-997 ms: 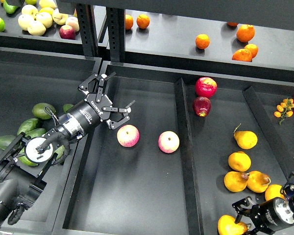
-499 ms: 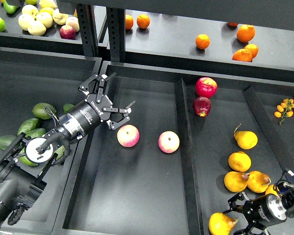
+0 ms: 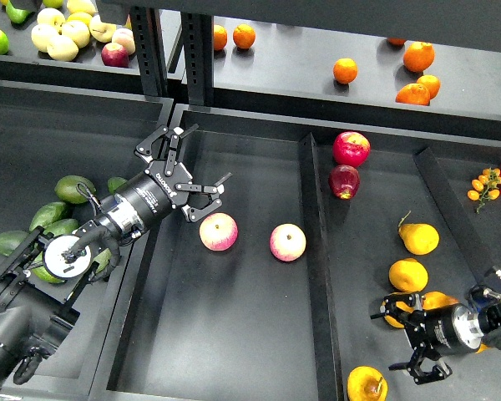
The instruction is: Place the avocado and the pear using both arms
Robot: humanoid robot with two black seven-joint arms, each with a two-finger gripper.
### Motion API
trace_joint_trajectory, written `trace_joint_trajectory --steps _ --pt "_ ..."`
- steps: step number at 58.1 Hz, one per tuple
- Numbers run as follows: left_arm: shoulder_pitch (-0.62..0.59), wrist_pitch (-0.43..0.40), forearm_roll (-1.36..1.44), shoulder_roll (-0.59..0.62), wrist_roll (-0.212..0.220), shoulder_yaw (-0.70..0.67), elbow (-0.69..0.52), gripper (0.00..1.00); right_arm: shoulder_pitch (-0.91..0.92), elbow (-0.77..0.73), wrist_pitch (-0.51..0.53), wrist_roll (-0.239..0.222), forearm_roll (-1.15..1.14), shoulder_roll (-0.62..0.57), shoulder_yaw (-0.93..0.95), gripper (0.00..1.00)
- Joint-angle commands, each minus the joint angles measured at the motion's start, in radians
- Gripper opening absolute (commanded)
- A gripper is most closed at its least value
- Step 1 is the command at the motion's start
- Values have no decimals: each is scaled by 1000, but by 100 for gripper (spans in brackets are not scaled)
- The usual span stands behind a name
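Note:
My left gripper (image 3: pixel 196 164) is open and empty, held over the left part of the middle tray just above a pink-yellow apple (image 3: pixel 219 231). A small dark green avocado (image 3: pixel 115 182) lies in the left tray beside my left arm, partly hidden by it. My right gripper (image 3: pixel 385 341) is open and empty low in the right tray. A golden pear (image 3: pixel 366 386) lies on the tray floor just below and left of it, apart from the fingers.
Longer green avocados (image 3: pixel 73 188) lie in the left tray under my left arm. A second apple (image 3: pixel 287 242) lies mid-tray. Red apples (image 3: pixel 351 148) and more pears (image 3: pixel 418 238) lie in the right tray. A raised divider (image 3: pixel 313 251) separates the trays. Oranges (image 3: pixel 417 57) sit on the back shelf.
My right gripper has moved up and left and now stands clear of the pear, which has shifted left along the tray floor. My left arm has not moved.

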Motion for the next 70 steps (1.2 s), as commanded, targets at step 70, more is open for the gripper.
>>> trace_joint_trajectory --steps 70 --pt "24 0 -2 0 -38 -13 -66 99 -236 -85 0 0 57 528 1335 99"
